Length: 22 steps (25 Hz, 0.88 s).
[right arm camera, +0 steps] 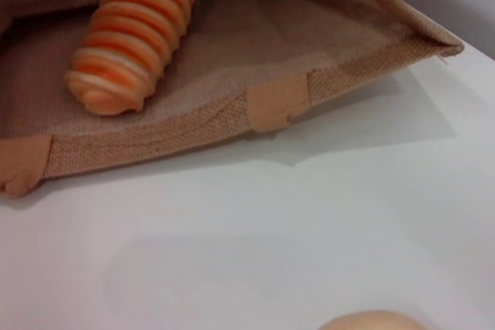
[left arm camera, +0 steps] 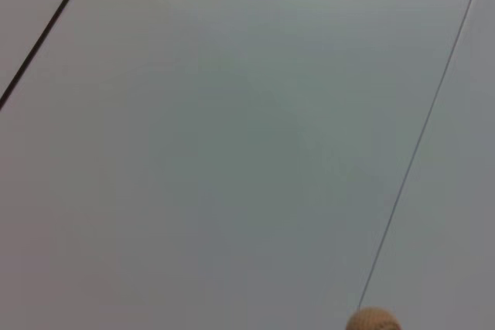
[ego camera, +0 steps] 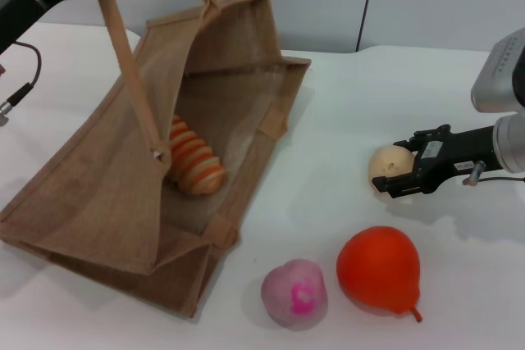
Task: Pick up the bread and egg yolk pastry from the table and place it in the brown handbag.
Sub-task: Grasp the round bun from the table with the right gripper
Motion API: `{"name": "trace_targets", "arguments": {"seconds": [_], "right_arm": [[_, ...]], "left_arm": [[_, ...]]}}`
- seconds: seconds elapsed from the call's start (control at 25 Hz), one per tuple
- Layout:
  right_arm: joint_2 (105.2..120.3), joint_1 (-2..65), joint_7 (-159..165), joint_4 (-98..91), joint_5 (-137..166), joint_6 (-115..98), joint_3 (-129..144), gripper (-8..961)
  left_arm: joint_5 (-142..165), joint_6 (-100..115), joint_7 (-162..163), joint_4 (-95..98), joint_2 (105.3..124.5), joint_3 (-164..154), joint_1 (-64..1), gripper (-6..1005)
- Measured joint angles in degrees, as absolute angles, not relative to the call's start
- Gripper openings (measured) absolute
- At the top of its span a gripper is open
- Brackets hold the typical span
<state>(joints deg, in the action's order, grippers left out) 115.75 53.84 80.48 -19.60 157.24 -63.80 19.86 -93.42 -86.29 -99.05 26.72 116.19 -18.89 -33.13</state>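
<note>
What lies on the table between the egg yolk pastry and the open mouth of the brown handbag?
Nothing visible: bare table separates the egg yolk pastry, at the right gripper, from the brown handbag.

Right tool is black with angular fingers on a silver-grey cylindrical wrist; left arm is black, trailing a thin black cable

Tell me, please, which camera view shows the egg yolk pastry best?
The head view: the whole egg yolk pastry shows on the table, with the right gripper around it. The right wrist view catches only its top edge. The left wrist view shows a small tan sliver, perhaps the pastry; I cannot tell.
</note>
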Motion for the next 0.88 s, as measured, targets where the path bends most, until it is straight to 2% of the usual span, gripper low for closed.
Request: {"name": "trace_targets", "arguments": {"seconds": [0.88], "right_arm": [[115.75,53.1,81.1,-20.3,157.0,-63.8,21.6,692]], "left_arm": [[-93.4,-86.2,-99.1,26.7,116.19,-19.0,-33.0,119]]}}
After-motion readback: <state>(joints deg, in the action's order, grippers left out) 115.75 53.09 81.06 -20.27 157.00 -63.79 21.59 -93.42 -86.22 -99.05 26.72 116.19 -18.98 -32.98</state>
